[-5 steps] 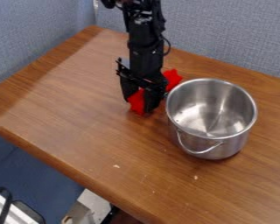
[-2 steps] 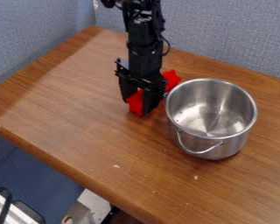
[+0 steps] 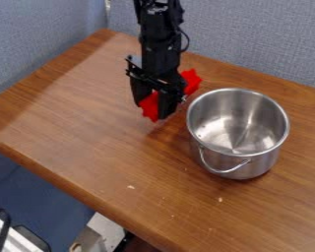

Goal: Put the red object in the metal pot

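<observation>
Block [image 3: 164,98], bright red, oblong, matte.

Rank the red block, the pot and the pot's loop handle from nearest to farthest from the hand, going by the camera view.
1. Red block: gripped in the hand.
2. Pot: right beside the hand, to its right in the picture.
3. Loop handle: on the pot's near side, toward the table's front edge.

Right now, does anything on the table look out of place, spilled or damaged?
Nothing stands out. The pot sits upright and empty on the table, with no spill or visible damage. The gripper is closed around the red block beside the pot, which fits the job.
</observation>
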Robot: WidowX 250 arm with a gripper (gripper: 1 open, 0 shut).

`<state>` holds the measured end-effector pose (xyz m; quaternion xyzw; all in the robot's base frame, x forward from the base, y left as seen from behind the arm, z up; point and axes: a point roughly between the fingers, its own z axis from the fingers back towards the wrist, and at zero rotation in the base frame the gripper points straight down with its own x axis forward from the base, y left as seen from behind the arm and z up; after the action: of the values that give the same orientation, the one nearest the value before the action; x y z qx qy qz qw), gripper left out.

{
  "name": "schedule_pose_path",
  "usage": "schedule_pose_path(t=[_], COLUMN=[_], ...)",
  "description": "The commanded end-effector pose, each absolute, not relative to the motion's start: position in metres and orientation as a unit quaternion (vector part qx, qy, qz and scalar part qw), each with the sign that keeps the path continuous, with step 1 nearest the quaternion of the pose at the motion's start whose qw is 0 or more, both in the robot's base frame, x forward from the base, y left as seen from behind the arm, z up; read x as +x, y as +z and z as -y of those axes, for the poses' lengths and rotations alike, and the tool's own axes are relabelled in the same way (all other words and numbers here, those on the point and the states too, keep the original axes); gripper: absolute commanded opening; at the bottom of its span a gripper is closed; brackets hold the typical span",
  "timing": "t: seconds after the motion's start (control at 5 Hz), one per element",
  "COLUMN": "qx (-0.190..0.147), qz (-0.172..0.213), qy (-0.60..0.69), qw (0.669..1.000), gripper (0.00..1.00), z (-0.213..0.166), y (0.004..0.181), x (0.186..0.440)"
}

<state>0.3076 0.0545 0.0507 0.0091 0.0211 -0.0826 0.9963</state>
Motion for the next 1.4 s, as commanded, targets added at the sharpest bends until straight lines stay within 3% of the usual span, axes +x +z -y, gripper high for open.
schedule_pose_path(t=[0.0, 0.2, 0.6, 0.8, 1.2], qx=[0.019, 0.015, 0.017, 0.010, -0.012], qz=[0.021, 0.034, 0.097, 0.124, 0.100], qy=[-0.082, -0.080, -0.099, -0.144, -0.287], qw=[0.996, 0.996, 0.990, 0.982, 0.953], gripper=[0.00, 0.00, 0.00, 0.00, 0.00], z=[-0.057, -0.057, -0.049, -0.026, 0.047], y=[0.082, 0.101, 0.169, 0.200, 0.181], x=[0.309, 0.302, 0.282, 0.270, 0.278])
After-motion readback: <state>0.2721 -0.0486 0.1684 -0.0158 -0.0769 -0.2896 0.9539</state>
